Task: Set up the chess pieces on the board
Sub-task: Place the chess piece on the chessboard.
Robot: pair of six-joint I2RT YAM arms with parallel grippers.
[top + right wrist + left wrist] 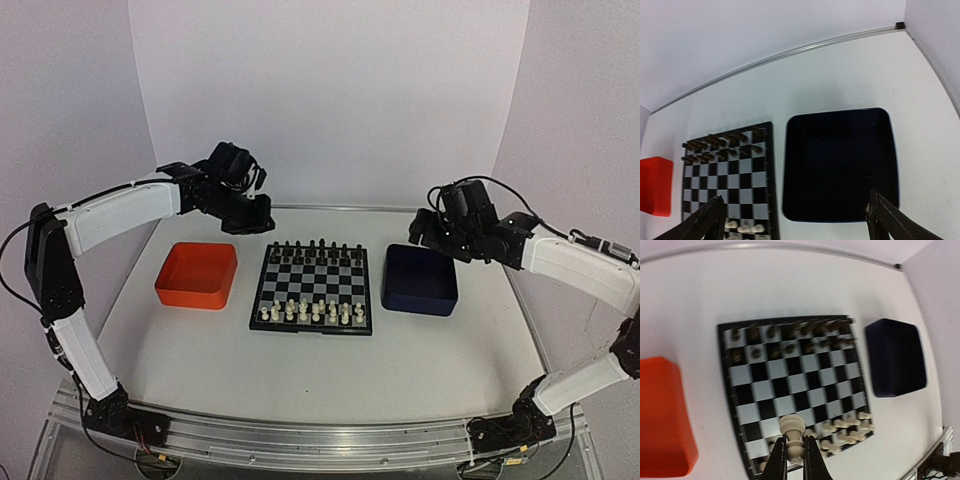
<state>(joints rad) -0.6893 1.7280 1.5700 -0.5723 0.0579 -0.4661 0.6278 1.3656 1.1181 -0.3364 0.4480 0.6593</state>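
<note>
Judging the placing step to be in hand, late in the set-up, with one figure lifted and not yet set down.

Noting a white table [330, 380], matt and smooth, across the lower half of the top view. Recording an orange tray [196, 275] left of centre and a dark blue tray [419, 280] right of centre, both shallow, round-cornered and seemingly moulded plastic. Finding the board [312, 288] lying flat between them, touching neither: square, black-bordered, checked in black and pale grey, faintly glossy.

Observing the right gripper [796, 200] hanging over the dark blue tray, fingers [705, 222] spread wide and gripping nothing. Observing the left gripper [794, 447] at the bottom centre of its wrist view, well clear of the board.

Seeing black figures [310, 250] lining the board's far edge and cream chess pieces [312, 312] standing in two rows along its near edge, all tiny and narrower than a square.

Confirming thin dark fingers pinching the stem of one held cream piece [791, 427], round-headed and upright.

Expecting the next move to be calling for a descent over the vacant square, base level, then a gentle release without knocking close neighbours. Being unable to tell which square is vacant, part of the near rows being hidden.
</note>
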